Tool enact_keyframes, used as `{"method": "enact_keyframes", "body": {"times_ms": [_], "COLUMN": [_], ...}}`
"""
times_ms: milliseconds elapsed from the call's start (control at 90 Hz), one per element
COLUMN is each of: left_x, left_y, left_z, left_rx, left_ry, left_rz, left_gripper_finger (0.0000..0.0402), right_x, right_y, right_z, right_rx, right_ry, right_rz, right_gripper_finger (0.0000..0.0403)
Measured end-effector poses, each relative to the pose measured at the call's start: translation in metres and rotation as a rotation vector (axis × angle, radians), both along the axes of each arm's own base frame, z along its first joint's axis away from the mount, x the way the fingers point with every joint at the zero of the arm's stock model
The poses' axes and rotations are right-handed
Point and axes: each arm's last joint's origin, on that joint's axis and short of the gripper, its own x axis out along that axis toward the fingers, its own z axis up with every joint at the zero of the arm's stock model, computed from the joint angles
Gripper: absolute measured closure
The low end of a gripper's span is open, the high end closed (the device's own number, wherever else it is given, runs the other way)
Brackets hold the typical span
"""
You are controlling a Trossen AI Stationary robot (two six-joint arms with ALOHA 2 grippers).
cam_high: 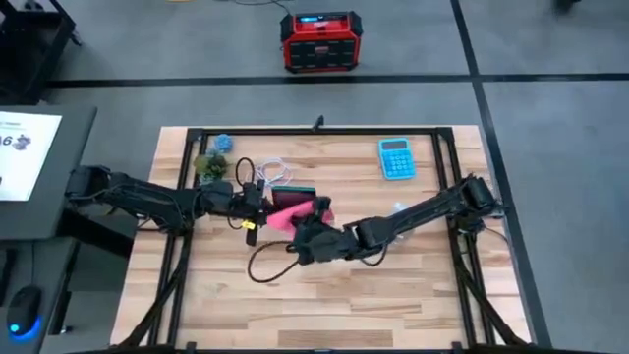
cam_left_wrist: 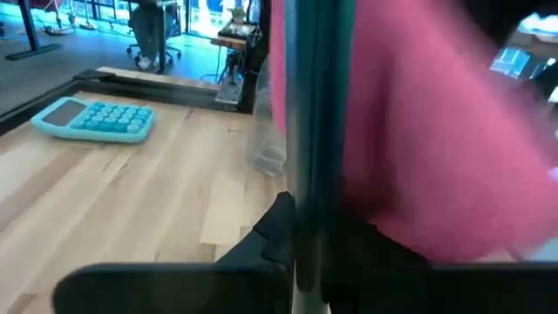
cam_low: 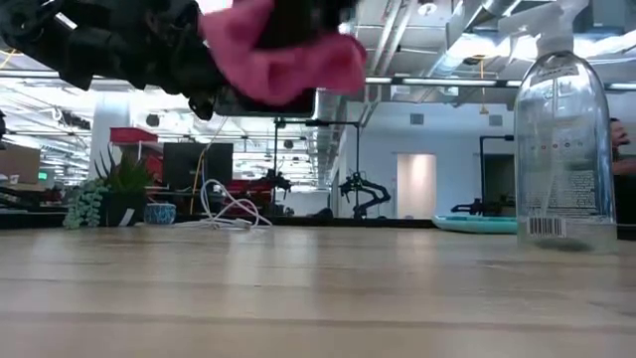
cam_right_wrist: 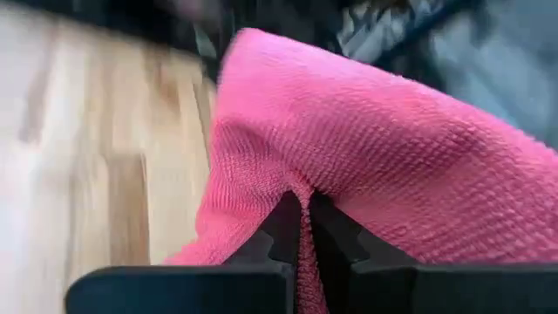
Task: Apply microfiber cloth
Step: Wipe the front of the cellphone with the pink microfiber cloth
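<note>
High view: both arms meet near the middle of the counter [cam_high: 393, 295]. The microfiber cloth [cam_high: 291, 214] sits well down and left of the blue calculator [cam_high: 395, 158], draped over a dark flat thing, apparently a phone [cam_high: 293, 193]. The right gripper [cam_high: 311, 232] reaches it from the calculator's side, the left gripper [cam_high: 254, 200] from the opposite side. The cloth's long axis seems to run diagonally, one corner pointing away from the calculator.

Low view: the cloth [cam_low: 283, 50] hangs bunched, clear above the counter [cam_low: 318, 298], with a spray bottle [cam_low: 559, 139] standing well to the side.

Left wrist view: the left gripper [cam_left_wrist: 309, 253] looks closed on a dark upright slab, the phone edge-on [cam_left_wrist: 318, 131]; the cloth [cam_left_wrist: 427, 131] covers its right-hand face, the calculator [cam_left_wrist: 94, 119] beyond.

Right wrist view: the right gripper [cam_right_wrist: 301, 228] is clamped on a pinched fold of cloth [cam_right_wrist: 384, 148].

Risk, as I judge it: the thin pinch could slip and drop the cloth, or wiping pressure could twist the phone out of the left gripper.
</note>
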Motion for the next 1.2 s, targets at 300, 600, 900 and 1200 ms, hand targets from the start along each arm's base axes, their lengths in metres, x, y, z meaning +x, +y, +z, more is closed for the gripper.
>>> {"method": "enact_keyframes", "body": {"times_ms": [300, 600, 900, 1200], "left_x": [0.000, 0.002, 0.002, 0.002], "left_y": [0.000, 0.001, 0.003, 0.005], "left_z": [0.002, 0.012, 0.014, 0.017], "left_rx": [-0.037, -0.093, -0.101, -0.094], "left_ry": [-0.015, -0.103, -0.128, -0.152], "left_rz": [0.005, 0.016, 0.029, 0.061], "left_gripper_finger": [0.0389, 0.0389, 0.0389, 0.0389], "right_x": [-0.002, -0.011, 0.002, 0.033], "right_y": [0.004, 0.009, 0.006, -0.003], "right_z": [0.045, 0.017, -0.013, -0.046], "right_rx": [-0.203, -0.054, 0.155, 0.079], "right_ry": [-0.223, -0.092, -0.095, -0.207], "right_rz": [-0.199, -0.123, -0.097, -0.149], "right_gripper_finger": [0.0403, 0.0403, 0.0403, 0.0403]}}
